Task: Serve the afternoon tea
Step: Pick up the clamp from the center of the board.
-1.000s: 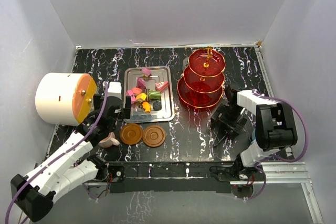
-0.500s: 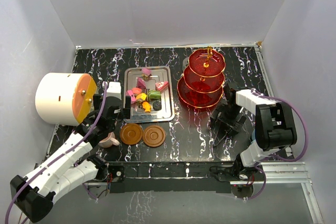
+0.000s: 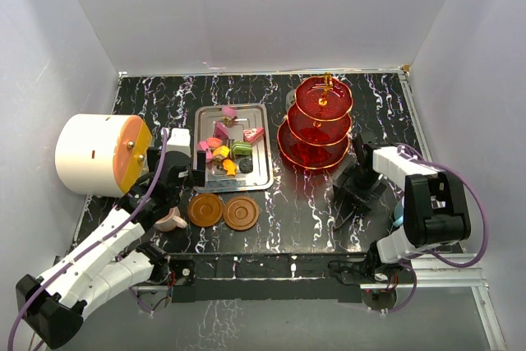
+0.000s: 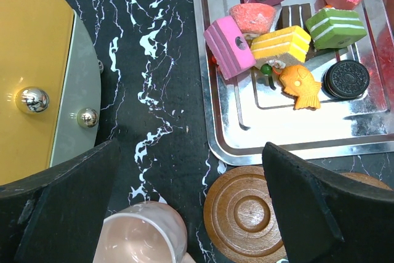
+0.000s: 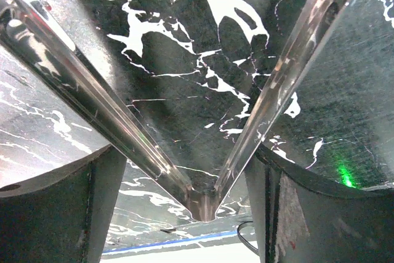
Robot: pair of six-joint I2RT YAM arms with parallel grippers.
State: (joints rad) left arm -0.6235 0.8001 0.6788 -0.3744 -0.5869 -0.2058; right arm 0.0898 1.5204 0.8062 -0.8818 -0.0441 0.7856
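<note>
Colourful sweets (image 3: 226,150) (image 4: 283,44) lie on the steel tray. The red three-tier stand (image 3: 316,125) stands to its right. Two brown saucers (image 3: 205,210) (image 3: 241,214) sit below the tray, with the pink cup (image 3: 170,219) (image 4: 138,235) to their left. My left gripper (image 3: 182,178) (image 4: 191,152) hangs open above the pink cup and the nearer saucer (image 4: 243,214), holding nothing. My right gripper (image 3: 347,203) (image 5: 184,152) points down at the table right of the stand. Its fingers touch both arms of metal tongs (image 5: 74,72). A sliver of blue (image 3: 397,218) shows behind the right arm.
The silver tray (image 3: 261,178) (image 4: 212,121) sits left of centre. A big white drum with an orange face (image 3: 90,154) (image 4: 31,60) lies at the left, close to my left arm. White walls enclose the black marbled table (image 3: 296,203).
My right gripper's jaws have narrowed onto the tongs, and the right arm has shifted a little. The left arm and the cups, saucers and sweets have not moved.
</note>
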